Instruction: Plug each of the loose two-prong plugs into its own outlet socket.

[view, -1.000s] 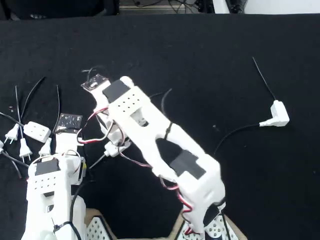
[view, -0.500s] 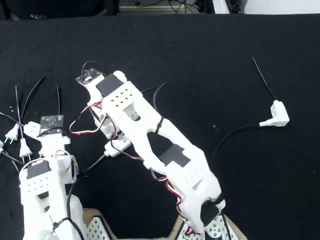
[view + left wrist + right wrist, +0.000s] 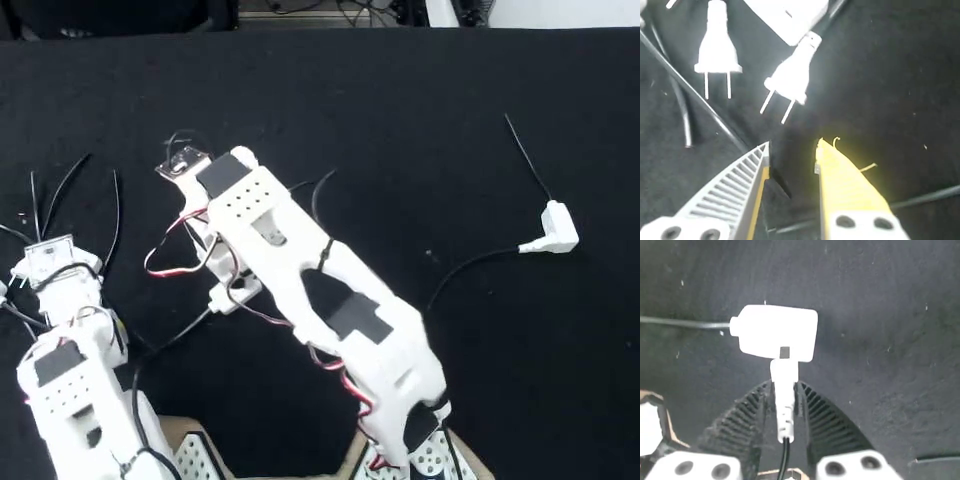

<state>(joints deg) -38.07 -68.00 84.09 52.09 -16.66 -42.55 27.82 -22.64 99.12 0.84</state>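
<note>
Right tool [image 3: 784, 390] clamps a plug [image 3: 784, 371] that is not yet pushed into its white socket [image 3: 777, 332].
No pairing seems done yet. Left tool [image 3: 792, 147] gapes empty near the spare socket [image 3: 790, 15]; just beside that socket, a loose plug [image 3: 717, 50] and a second loose plug [image 3: 788, 82] lie unplugged on the desk [image 3: 890, 75].

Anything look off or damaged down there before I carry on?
Nothing stands out. The right tool grips a plug not yet seated in its socket; two loose plugs lie flat near the open left tool, prongs straight.
</note>
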